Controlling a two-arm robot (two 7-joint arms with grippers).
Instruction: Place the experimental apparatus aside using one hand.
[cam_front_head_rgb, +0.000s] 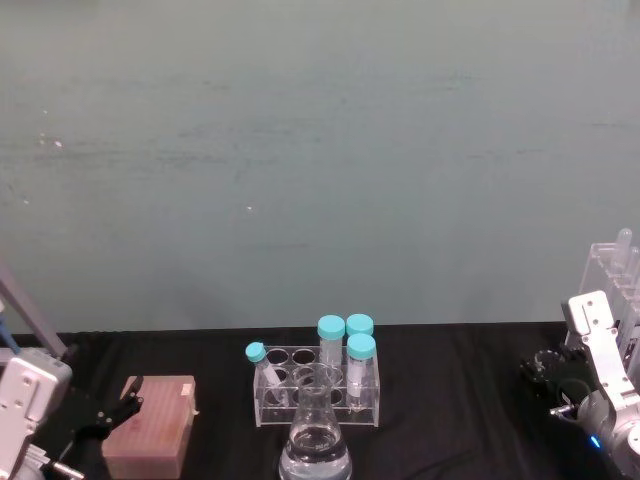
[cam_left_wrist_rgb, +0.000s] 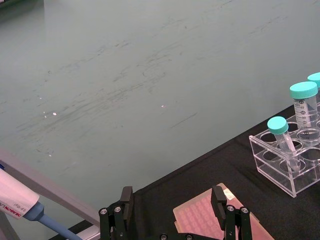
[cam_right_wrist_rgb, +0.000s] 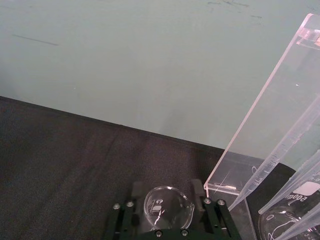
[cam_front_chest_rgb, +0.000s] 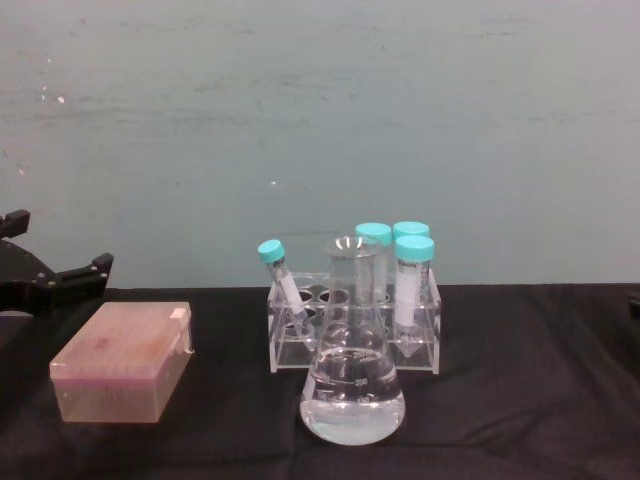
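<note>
At the table's right edge my right gripper is shut on a small glass beaker; its black fingers press the beaker's sides. Just beyond it stands a tall clear acrylic rack of long glass tubes. The large conical flask, holding clear liquid, stands at the front centre, well to the left of that gripper, and also appears in the chest view as the flask. My left gripper rests open at the far left, beside a pink box.
A clear rack of teal-capped tubes stands right behind the flask. The pink tip box lies at the front left. A pipette leans near the left arm. A second glass vessel marked 500 sits by the tall rack.
</note>
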